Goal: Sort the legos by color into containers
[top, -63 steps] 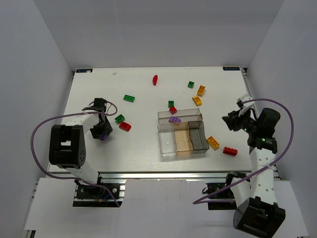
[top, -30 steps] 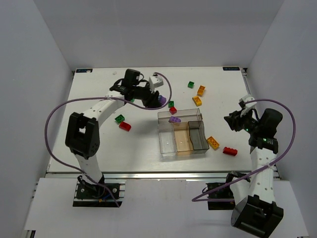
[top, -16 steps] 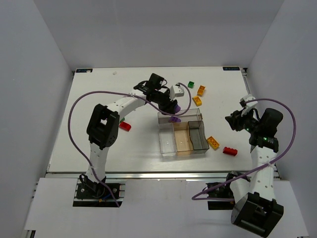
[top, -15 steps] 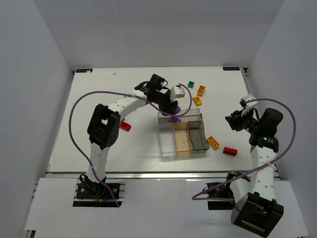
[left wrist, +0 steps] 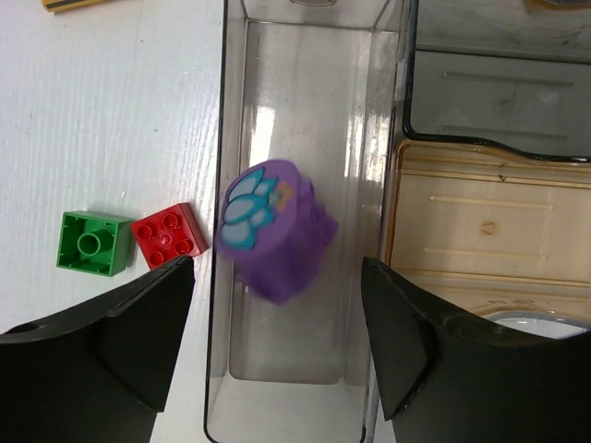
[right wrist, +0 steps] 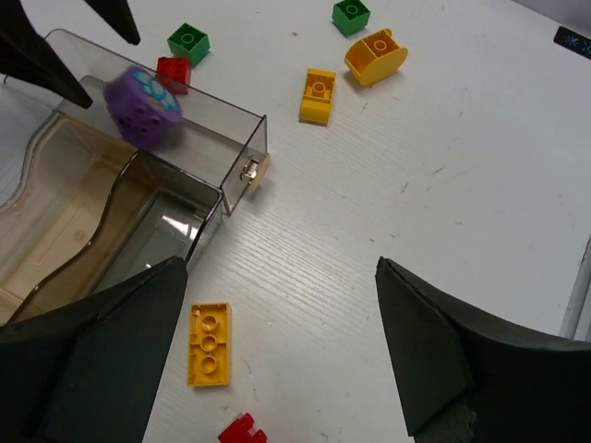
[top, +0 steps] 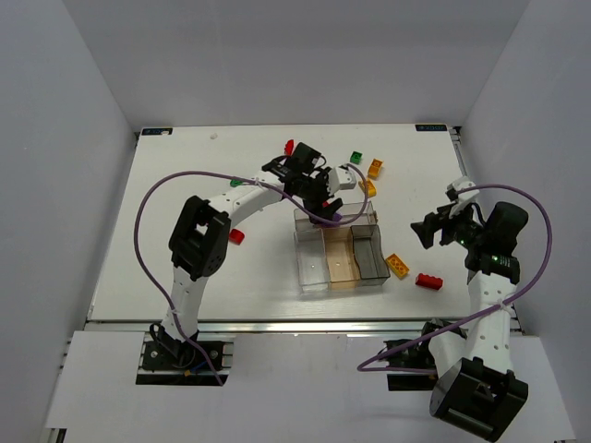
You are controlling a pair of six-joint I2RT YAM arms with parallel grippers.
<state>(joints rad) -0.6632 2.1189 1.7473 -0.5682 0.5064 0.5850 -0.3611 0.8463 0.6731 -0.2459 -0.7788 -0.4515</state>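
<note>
Letting go now: we see the left gripper (left wrist: 277, 309) spread its jaws wide over the tray (top: 301, 268), where half a second ago they were pinched on the lilac piece (left wrist: 274, 231). That piece, blurred at its lower edge, sits free of both jaws inside the long clear compartment (left wrist: 305, 111) at centre frame. Dropping or just landed, we can't say which. Over at the right of the overhead view, the right gripper (top: 427, 231) has opened wide too, holding nothing. We'd call lilac delivered; a red brick (left wrist: 169, 234) and green brick (left wrist: 90, 243) lie just left of the tray wall, and yellow-orange bricks (right wrist: 319, 95) wait outside, so plenty remains.
</note>
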